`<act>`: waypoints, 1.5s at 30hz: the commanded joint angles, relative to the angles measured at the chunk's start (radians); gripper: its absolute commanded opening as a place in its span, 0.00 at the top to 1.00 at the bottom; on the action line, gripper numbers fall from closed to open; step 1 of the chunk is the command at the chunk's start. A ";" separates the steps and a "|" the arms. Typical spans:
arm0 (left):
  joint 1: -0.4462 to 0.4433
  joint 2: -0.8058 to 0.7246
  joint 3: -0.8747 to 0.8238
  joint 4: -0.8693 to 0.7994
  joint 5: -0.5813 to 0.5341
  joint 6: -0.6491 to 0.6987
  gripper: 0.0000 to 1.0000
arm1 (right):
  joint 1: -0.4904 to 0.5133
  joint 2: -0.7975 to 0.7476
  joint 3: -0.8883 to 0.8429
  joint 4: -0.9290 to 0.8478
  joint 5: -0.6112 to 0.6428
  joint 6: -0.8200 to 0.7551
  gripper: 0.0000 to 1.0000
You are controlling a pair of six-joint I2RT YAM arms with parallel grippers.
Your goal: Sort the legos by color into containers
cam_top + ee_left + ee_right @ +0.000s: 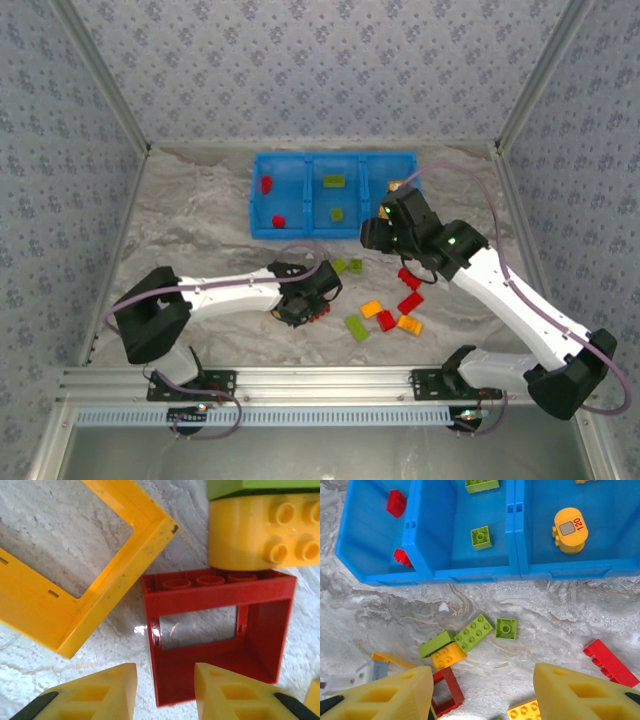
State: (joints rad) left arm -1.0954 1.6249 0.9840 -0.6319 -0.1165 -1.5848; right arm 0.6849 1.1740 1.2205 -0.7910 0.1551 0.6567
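The red open-frame lego (pixel 220 635) lies flat on the table. My left gripper (pixel 165 692) is low over its near corner, the jaws partly closed astride one wall. A gap still shows at the left finger (pixel 100 695). A yellow frame (pixel 75 580) lies to the left, and a yellow brick (pixel 260 530) lies under a green one (pixel 260 487) beyond. My right gripper (pixel 482 695) hovers open and empty in front of the blue bin (pixel 465 572). The bin's left compartment holds red bricks (pixel 396 502), the middle holds green ones (pixel 481 536), and the right holds a yellow cylinder (pixel 570 530).
Loose legos lie in front of the bin: green ones (pixel 340 265), red ones (pixel 410 278), orange ones (pixel 371 309) and a green one (pixel 355 326). The left gripper (pixel 303 305) works at the left end of this scatter. The right gripper (pixel 385 225) is by the bin's (pixel 258 195) right front corner.
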 commanded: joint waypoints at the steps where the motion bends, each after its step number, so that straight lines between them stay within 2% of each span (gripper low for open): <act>1: -0.004 0.046 0.014 0.024 -0.018 0.006 0.73 | -0.001 -0.015 -0.016 -0.039 -0.014 -0.007 0.42; 4: -0.006 0.065 0.037 0.000 -0.018 0.019 0.83 | -0.002 -0.027 -0.019 -0.055 -0.009 -0.013 0.42; 7: -0.024 0.064 0.083 -0.066 -0.044 0.037 1.00 | -0.007 -0.037 -0.019 -0.065 -0.006 -0.019 0.42; 12: -0.061 0.021 0.236 -0.255 -0.101 0.082 1.00 | -0.017 -0.077 -0.098 -0.071 0.004 -0.060 0.42; 15: -0.049 -0.034 0.357 -0.437 -0.199 0.118 1.00 | -0.019 -0.138 -0.143 -0.057 -0.009 -0.094 0.43; 18: 0.041 -0.082 0.451 -0.571 -0.272 0.202 1.00 | -0.004 -0.196 -0.196 -0.057 -0.011 -0.124 0.44; 20: 0.147 -0.092 0.490 -0.603 -0.292 0.291 1.00 | 0.040 -0.223 -0.247 -0.042 -0.006 -0.136 0.44; 23: 0.336 -0.077 0.496 -0.521 -0.243 0.456 1.00 | 0.162 -0.233 -0.329 0.063 0.003 -0.165 0.39; 26: 0.476 0.022 0.564 -0.455 -0.195 0.608 1.00 | 0.251 -0.176 -0.369 0.161 0.000 -0.168 0.35; 29: 0.541 0.162 0.706 -0.435 -0.188 0.720 1.00 | 0.306 -0.103 -0.398 0.284 -0.019 -0.166 0.35; 33: 0.562 0.365 0.919 -0.453 -0.205 0.816 1.00 | 0.332 0.049 -0.394 0.432 -0.051 -0.128 0.32; 38: 0.589 0.582 1.192 -0.582 -0.241 0.841 1.00 | 0.355 0.327 -0.199 0.365 -0.025 -0.053 0.33; 42: 0.618 0.623 1.184 -0.525 -0.176 0.854 1.00 | 0.369 0.394 -0.192 0.450 -0.018 0.007 0.32; 45: 0.619 0.672 1.227 -0.555 -0.190 0.875 1.00 | 0.372 0.435 -0.167 0.461 -0.029 0.047 0.32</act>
State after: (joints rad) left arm -0.4839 2.2646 2.1555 -1.1313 -0.3050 -0.7525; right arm 1.0531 1.5806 1.0115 -0.3584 0.1181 0.6315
